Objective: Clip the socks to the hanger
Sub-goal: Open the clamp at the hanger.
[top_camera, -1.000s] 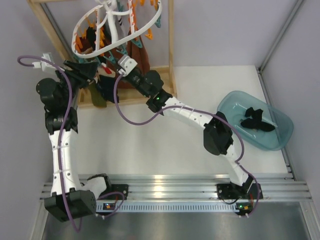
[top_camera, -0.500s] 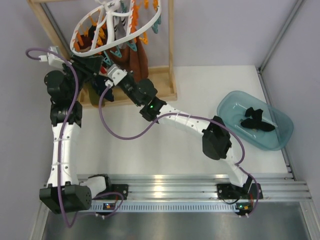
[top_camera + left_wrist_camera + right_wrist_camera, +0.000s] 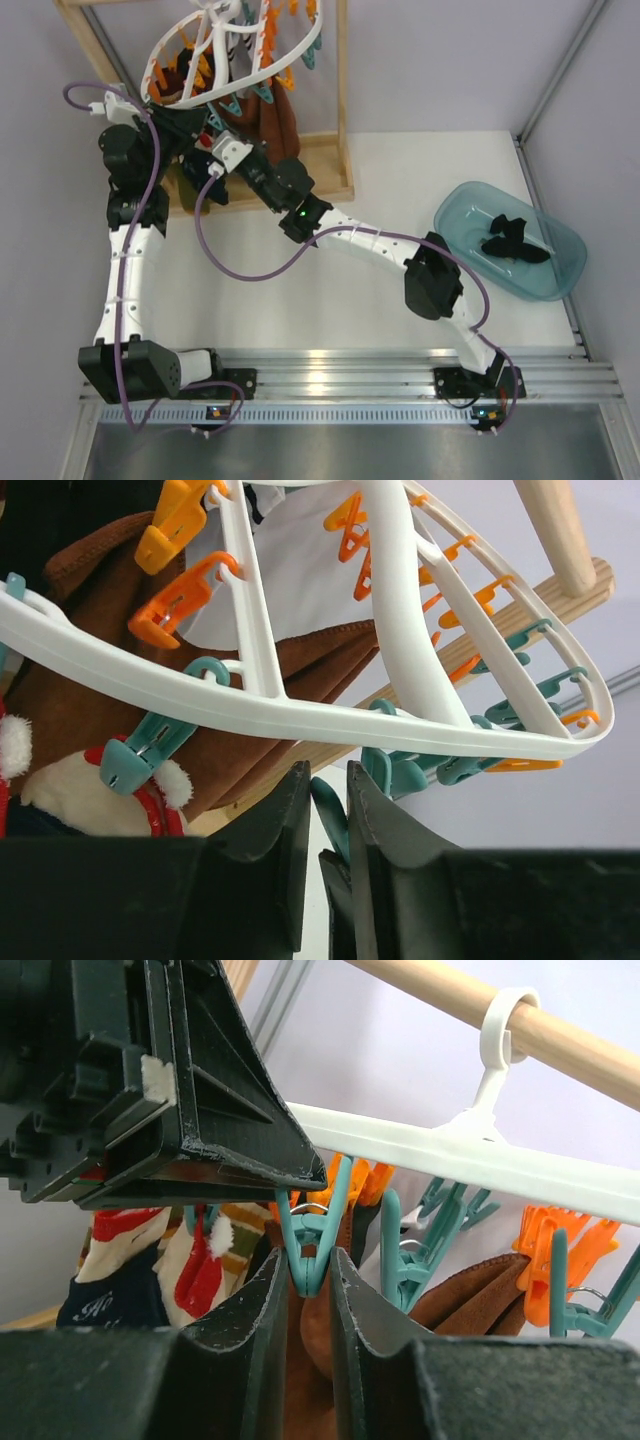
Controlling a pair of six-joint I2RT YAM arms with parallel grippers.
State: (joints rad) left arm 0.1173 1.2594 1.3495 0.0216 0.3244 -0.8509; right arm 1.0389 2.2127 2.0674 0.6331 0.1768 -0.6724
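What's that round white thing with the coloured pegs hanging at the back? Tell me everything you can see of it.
The hanger is a white plastic ring with spokes, hanging tilted, its hook looped over a wooden rod. Orange and teal spring clips dangle under the rim. Some hold brown cloth. The left gripper and right gripper each close on a teal clip; whether it is the same clip is unclear.

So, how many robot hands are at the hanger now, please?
2. The left hand sits under the hanger's white rim with a teal clip between its fingers; the right hand is just below it, fingers around a teal clip's tip.
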